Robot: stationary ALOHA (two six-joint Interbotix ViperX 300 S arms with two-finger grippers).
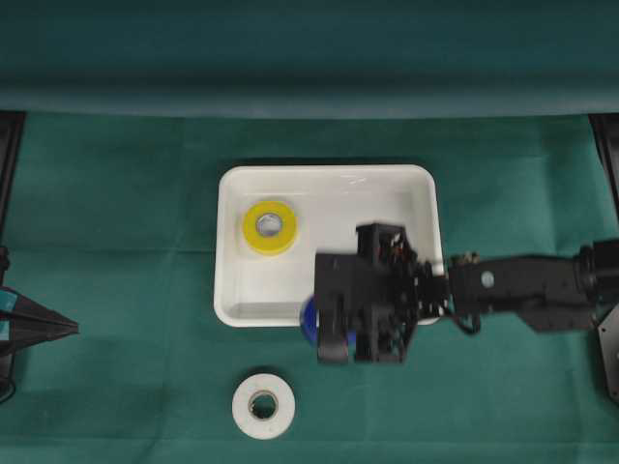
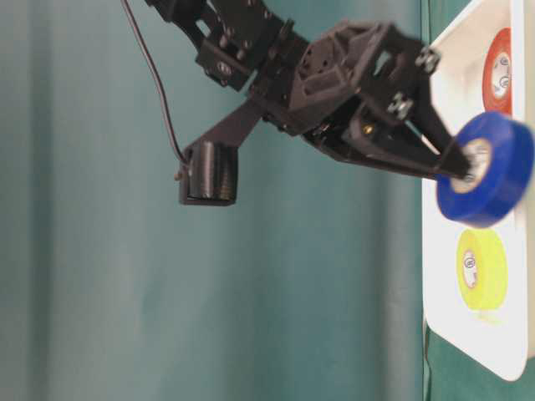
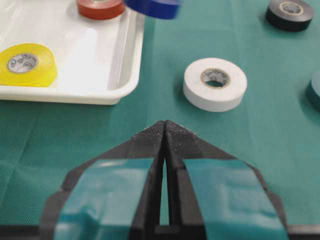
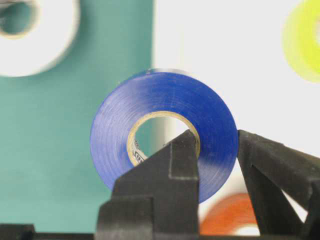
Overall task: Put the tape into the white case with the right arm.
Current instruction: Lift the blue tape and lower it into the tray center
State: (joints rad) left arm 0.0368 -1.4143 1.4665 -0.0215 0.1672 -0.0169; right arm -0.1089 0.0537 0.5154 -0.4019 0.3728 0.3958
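now the right gripper (image 4: 210, 150) pinches the blue tape (image 4: 165, 130) through its core, holding it over the near rim of the white case (image 1: 329, 184); the left gripper (image 3: 165, 130) sits closed, empty.

Overhead: blue roll (image 1: 308, 319) mostly hidden under right gripper (image 1: 334, 333) at case (image 1: 329, 179) near edge; red roll not visible there. Left wrist view: blue roll blurred, cut by top edge; teal roll (image 3: 315, 90) cut by right edge
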